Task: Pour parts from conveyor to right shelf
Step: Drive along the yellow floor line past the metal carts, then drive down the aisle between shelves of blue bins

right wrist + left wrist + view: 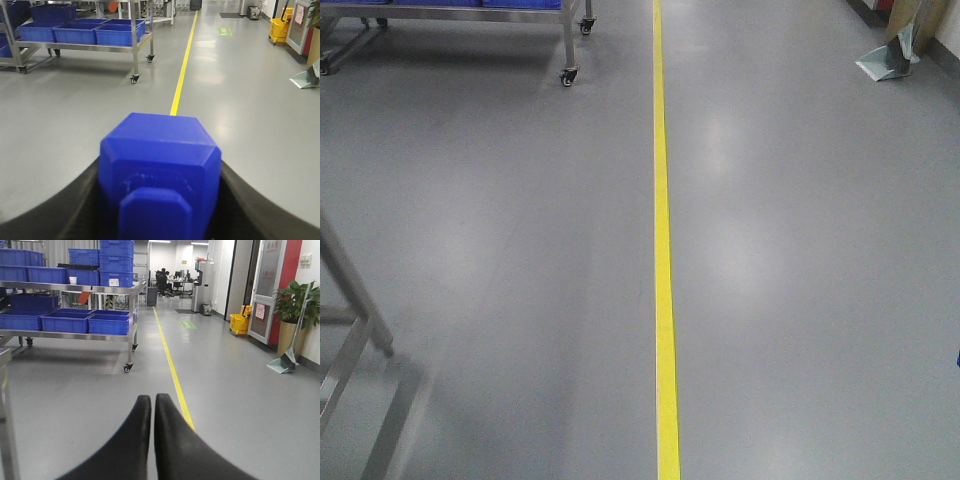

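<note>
Squeezing the bright-blue boxy plastic block (160,145) by 2 flat sides, the right gripper (161,210) has it; likely light, rigid, slick; left gripper (152,412) clenched empty.

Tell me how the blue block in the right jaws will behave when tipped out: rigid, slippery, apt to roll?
The blue block looks like rigid moulded plastic, with crisp edges between the jaws, so it probably won't flex. Its smooth, slightly glossy faces suggest it may slide readily. Its flat, chamfered sides make tumbling likelier than rolling.

Grey floor (800,300) bears a yellow line (663,250). A castored metal rack (75,334) stands on it, and apparently a dustpan (282,364).
</note>
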